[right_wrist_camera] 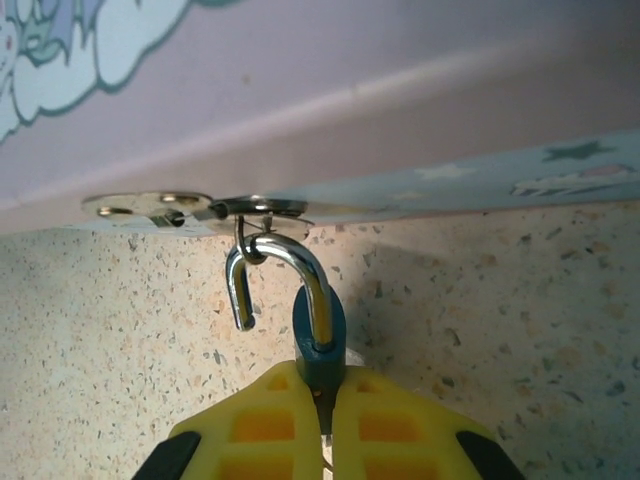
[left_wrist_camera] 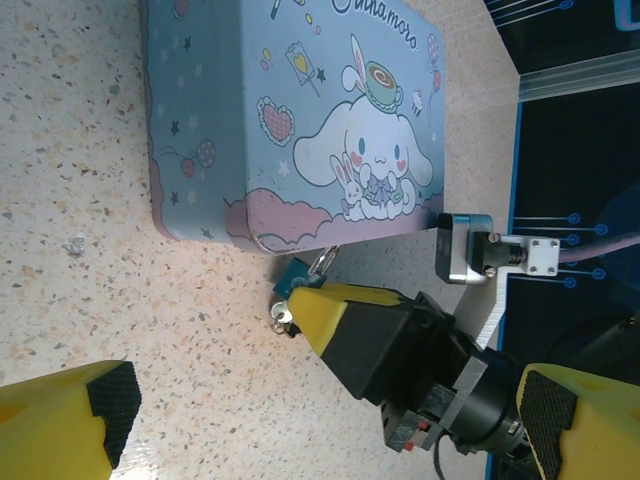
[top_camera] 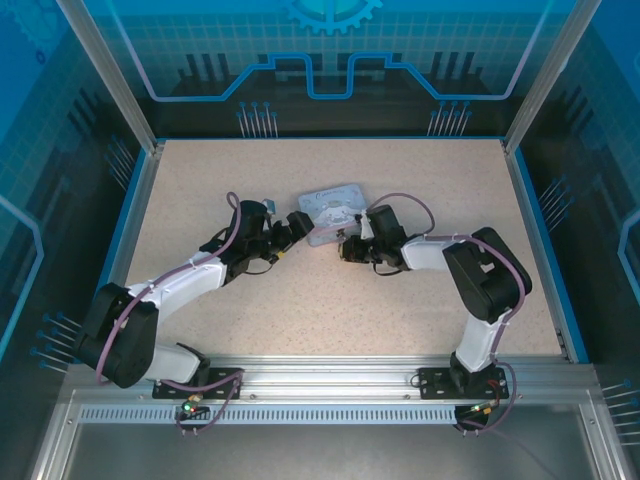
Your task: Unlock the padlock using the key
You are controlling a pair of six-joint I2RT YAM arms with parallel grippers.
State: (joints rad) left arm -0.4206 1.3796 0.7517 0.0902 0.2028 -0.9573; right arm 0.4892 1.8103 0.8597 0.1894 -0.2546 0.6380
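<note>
Padlock: the padlock [right_wrist_camera: 320,335] hangs by its shackle [right_wrist_camera: 290,255] from the hasp [right_wrist_camera: 150,205] on the edge of the pale blue tin [left_wrist_camera: 250,100], low against the desk [top_camera: 300,300].
Shackle: one leg ends free in the air beside the body, so I judge it already sprung.
Right gripper: the right gripper [right_wrist_camera: 322,400] has its yellow jaws pressed together on the padlock's narrow body.
Left gripper: the left gripper [top_camera: 298,226] sits just beside the tin, jaws spread wide and holding nothing.
Key: a tiny silvery bit, likely the key [left_wrist_camera: 283,315], shows under the padlock by the right fingertip; it is too small to be sure.
Handling: the padlock looks light, rigid and smooth, apt to swivel on the hasp. Grip the flat sides of the body, not the shackle. The thin key would slip easily.
Surface: a speckled beige desk, flat and matt.
Room: a blue-panelled enclosure with metal posts.
</note>
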